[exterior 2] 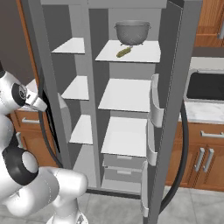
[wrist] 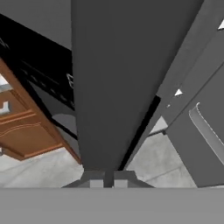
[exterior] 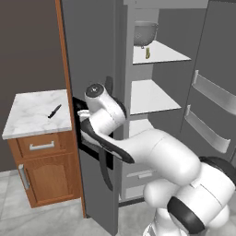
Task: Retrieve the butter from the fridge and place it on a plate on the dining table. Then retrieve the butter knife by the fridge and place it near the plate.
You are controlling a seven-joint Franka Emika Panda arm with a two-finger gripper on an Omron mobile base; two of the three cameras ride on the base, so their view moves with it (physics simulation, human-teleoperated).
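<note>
The fridge [exterior 2: 127, 94] stands with both doors open, its white shelves bare but for the top one. The butter [exterior: 148, 53], a small yellow-olive stick, lies on that top right shelf, also seen as the butter [exterior 2: 124, 53] in the right base view. The dark butter knife [exterior: 54, 110] rests on the small marble-topped cabinet left of the fridge. My gripper [wrist: 108, 183] is closed on the edge of the left fridge door [exterior: 92, 46], low and far below the butter. The plate and the dining table are out of view.
A grey colander [exterior 2: 132, 31] sits behind the butter on the top shelf. The marble-topped wooden cabinet [exterior: 34, 115] stands left of the fridge. A dark sink [exterior 2: 205, 85] and wooden cabinets lie to the right. The right door [exterior 2: 168, 113] swings out towards me.
</note>
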